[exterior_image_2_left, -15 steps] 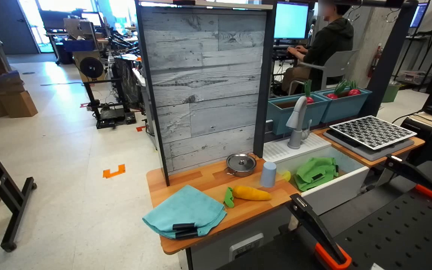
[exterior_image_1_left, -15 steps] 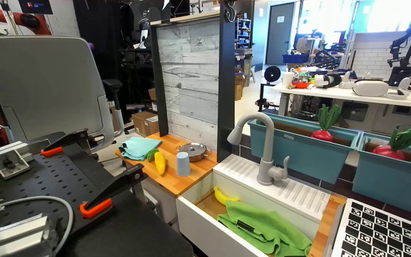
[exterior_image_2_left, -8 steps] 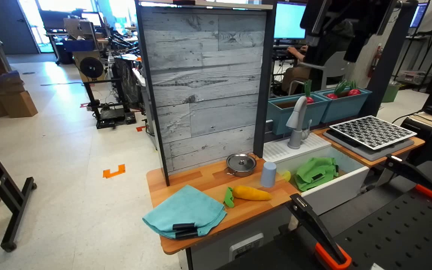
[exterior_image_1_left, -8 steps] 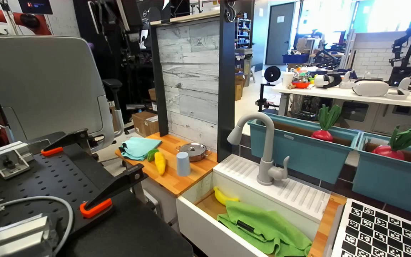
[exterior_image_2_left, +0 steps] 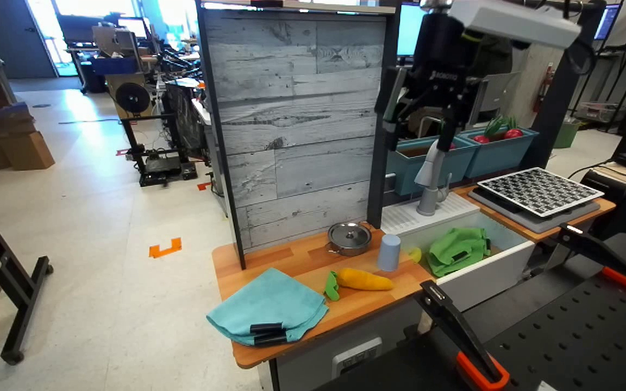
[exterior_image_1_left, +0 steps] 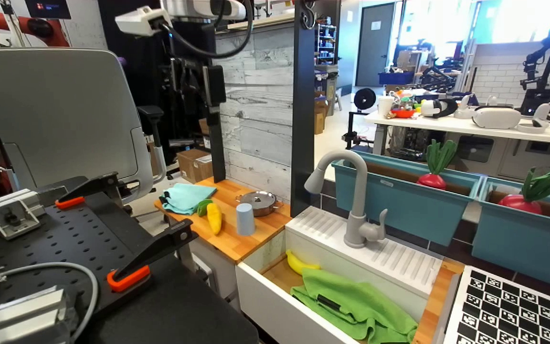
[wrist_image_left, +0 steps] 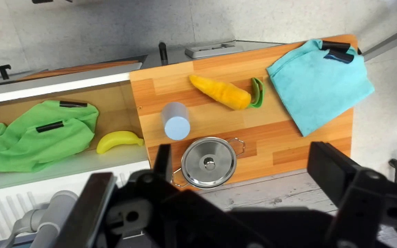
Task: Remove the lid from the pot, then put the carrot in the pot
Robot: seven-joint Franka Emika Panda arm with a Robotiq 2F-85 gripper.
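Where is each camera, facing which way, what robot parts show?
An exterior view: raised, looking over folded teal cloth toward grey plank panel; white arm section, black tool at top.
An exterior view: raised, looking past white rectangular sink to brown wooden counter; arm section and tool at top.
Wrist view: on the wrist, facing down at counter; tool fingers spread at bottom.
Both exterior views share: squat silver metal pot, round grey lid on; tapered orange carrot.

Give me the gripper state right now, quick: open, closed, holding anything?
Robotiq gripper: open, jaws wide apart, holding nothing.
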